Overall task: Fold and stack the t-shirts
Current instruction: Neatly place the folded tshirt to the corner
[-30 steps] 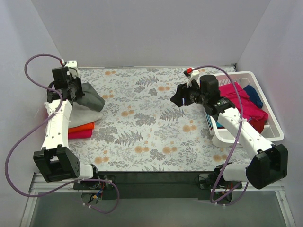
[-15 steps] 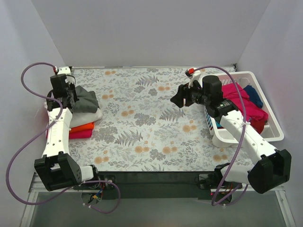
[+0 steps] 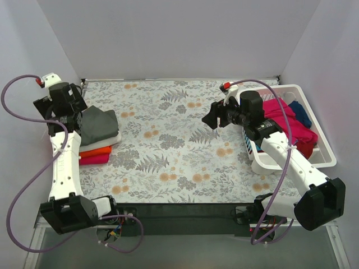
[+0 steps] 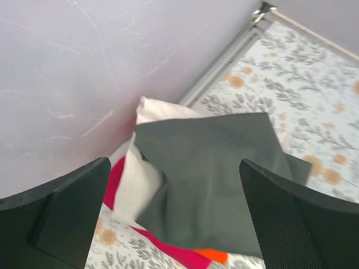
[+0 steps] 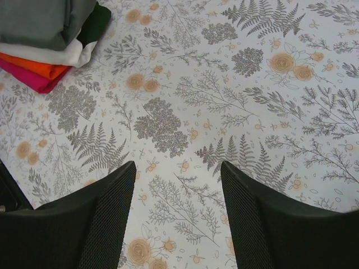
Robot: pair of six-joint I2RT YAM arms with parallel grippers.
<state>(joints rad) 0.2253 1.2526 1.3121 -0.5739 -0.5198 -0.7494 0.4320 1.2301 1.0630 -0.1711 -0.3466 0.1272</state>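
**Top view**
- Left gripper (image 3: 74, 114): drawn back from the pile toward the left wall (image 3: 33, 56). A second ago it was down on the cloth. It holds nothing.
- Dark grey t-shirt (image 3: 100, 122): now lying free on top of the stack at the table's left edge, so this piece looks placed.
- Beneath it, in order: white t-shirt (image 3: 110, 138), orange t-shirt (image 3: 96, 149), pink t-shirt (image 3: 95, 159), their edges stepped.
- Right gripper (image 3: 210, 119): hardly shifted, hanging over the table (image 3: 168, 168) just beside the basket (image 3: 328, 159).
- The basket is a white slatted plastic tub holding unfolded t-shirts (image 3: 280, 115) in pink, navy and maroon, all crumpled. The next piece probably has to come from there.

**Left wrist view**
- Fingers (image 4: 67, 213): black with mesh-textured pads, spread wide with nothing between them.
- The grey shirt below is matte and soft, folded to a rough rectangle with one corner slack.
- The white layer juts out past it on the wall side, and slivers of pink and orange show at the bottom.

**Right wrist view**
- Fingers (image 5: 106, 218): spread and empty above the flat fern-and-flower print of the table.
- The stack sits at the upper left, its folds rounded and layered grey, white, orange, pink.
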